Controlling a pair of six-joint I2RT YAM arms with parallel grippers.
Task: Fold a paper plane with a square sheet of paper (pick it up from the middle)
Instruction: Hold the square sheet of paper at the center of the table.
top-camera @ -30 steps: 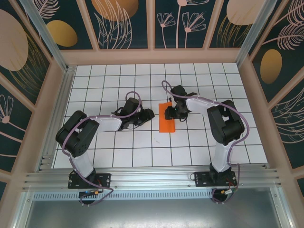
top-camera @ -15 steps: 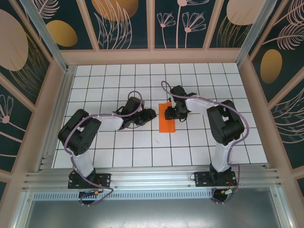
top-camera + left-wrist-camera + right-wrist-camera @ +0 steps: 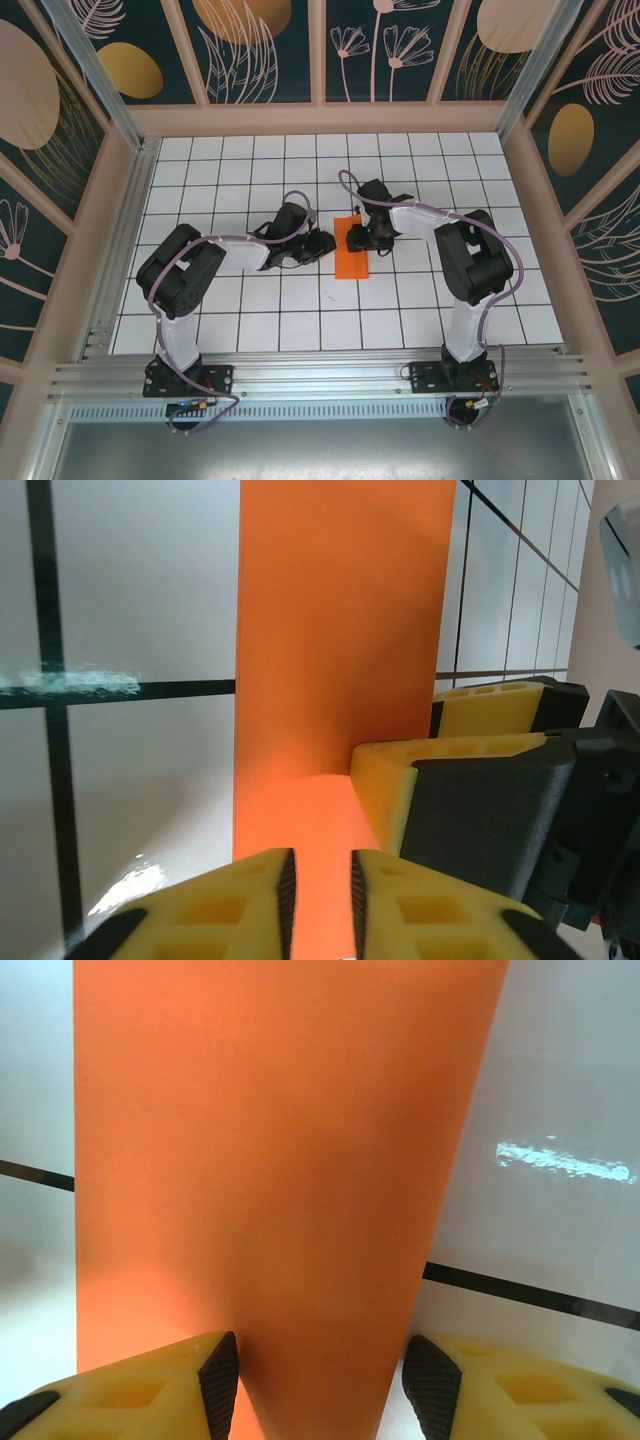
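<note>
Since a second ago the left pincer (image 3: 320, 243) has slid toward the square sheet of paper (image 3: 352, 262), and its elbow has swung in the same direction over the white tiled table (image 3: 250, 310); its tips now sit at the sheet's near long edge, where before a stretch of bare tile lay between them. Its jaws have also drawn in. In its wrist view the left pincer (image 3: 318, 865) shows only a narrow slit between the yellow pads, with orange in and beyond that slit, but I cannot tell whether paper is nipped there or simply lies underneath. The right pincer (image 3: 357, 238) has not shifted and the sheet lies where it lay, folded to a narrow orange strip flat on the tiles. From the right pincer (image 3: 318, 1360) the sheet (image 3: 270, 1160) runs straight ahead; the jaws stand apart and released, one pad over the paper and the other just off its edge on bare tile. Ahead of the left pincer the strip (image 3: 340, 630) stretches away, and the right pincer's yellow fingers (image 3: 395, 780) stand on it just beyond and to one side, crowding that side of the strip. Black grid lines cross the tiles on both sides of the paper.
</note>
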